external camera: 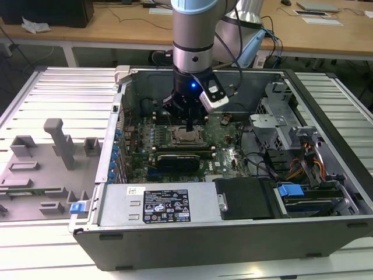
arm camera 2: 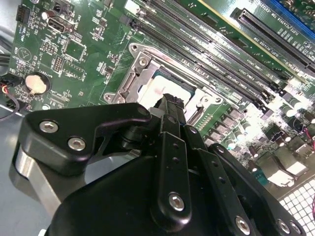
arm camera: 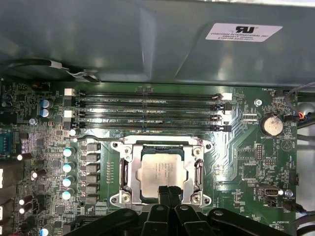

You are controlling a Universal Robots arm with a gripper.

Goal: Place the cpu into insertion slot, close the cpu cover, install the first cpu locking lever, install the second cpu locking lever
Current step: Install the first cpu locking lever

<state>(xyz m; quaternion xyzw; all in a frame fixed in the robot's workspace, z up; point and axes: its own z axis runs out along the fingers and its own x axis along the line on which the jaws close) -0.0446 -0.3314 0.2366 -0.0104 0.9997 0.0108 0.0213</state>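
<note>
While memory slots (arm camera: 147, 112) lie beside the insertion slot (arm camera: 123, 174), the clenched pincer (arm camera: 170, 190) overlaps the cpu (arm camera: 160, 167).

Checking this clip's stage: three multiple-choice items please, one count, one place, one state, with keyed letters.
1. How many long black memory slots lie on the green motherboard? A two; B eight; C six.
2. Where is the silvery-grey square cpu? A across those slots; B off the motherboard; C in the metal-rimmed square socket.
3. The thin silvery frame cover is: A upright; B missing; C flat around the cpu.
Key: B, eight parallel slots show; C, the socket rim surrounds it; C, the frame lies level over its edges.
</note>
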